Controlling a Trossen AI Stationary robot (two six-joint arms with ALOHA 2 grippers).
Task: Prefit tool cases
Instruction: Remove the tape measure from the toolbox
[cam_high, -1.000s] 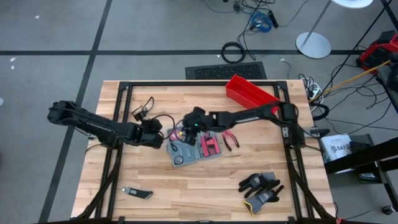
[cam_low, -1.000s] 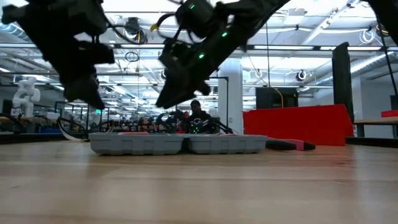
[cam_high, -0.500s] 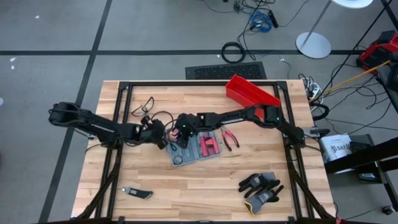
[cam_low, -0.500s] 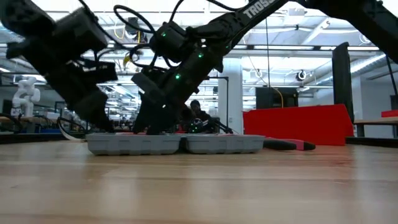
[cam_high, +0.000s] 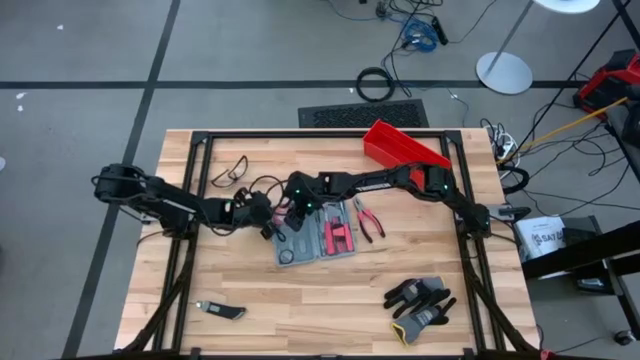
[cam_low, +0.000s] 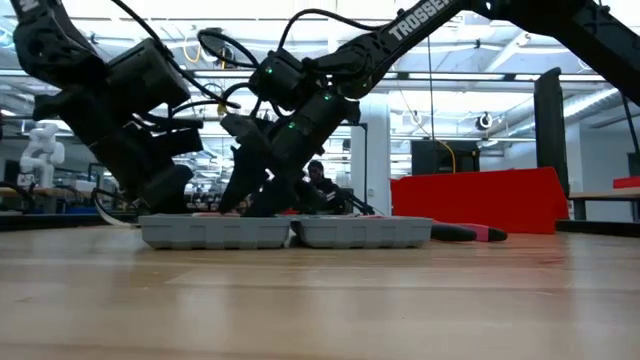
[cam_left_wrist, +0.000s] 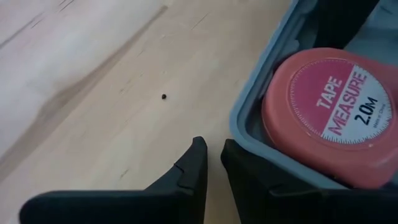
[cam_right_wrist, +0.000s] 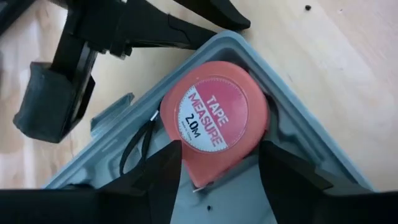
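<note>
The grey-blue tool case (cam_high: 300, 250) lies open and flat on the wooden table, seen edge-on in the low view (cam_low: 285, 232). A red tape measure (cam_right_wrist: 214, 121) sits in the slot at its far left corner. My right gripper (cam_right_wrist: 221, 149) hangs over that corner, half open, one finger on either side of the tape measure. My left gripper (cam_left_wrist: 213, 149) is low, just outside the same corner (cam_left_wrist: 239, 124). Its fingers stand a narrow gap apart with nothing between them. My left gripper has one finger (cam_left_wrist: 261, 177) lying along the outside of the case's wall near the corner; whether it touches, I cannot tell. My right gripper slants down from the far right, its fingers (cam_right_wrist: 163, 171) beside the tape measure's edges; touch cannot be told.
A red tool (cam_high: 337, 235) lies in the case's right half and red pliers (cam_high: 368, 222) beside it. A red bin (cam_high: 400, 148) stands at the far right, glasses (cam_high: 232, 172) far left, gloves (cam_high: 420, 305) near right, a knife (cam_high: 222, 311) near left.
My right gripper has gone down and toward the table's left, onto the case's far left corner, tipping further downward. My left gripper has sunk and moved right toward the same corner. The case has stayed where it was.
</note>
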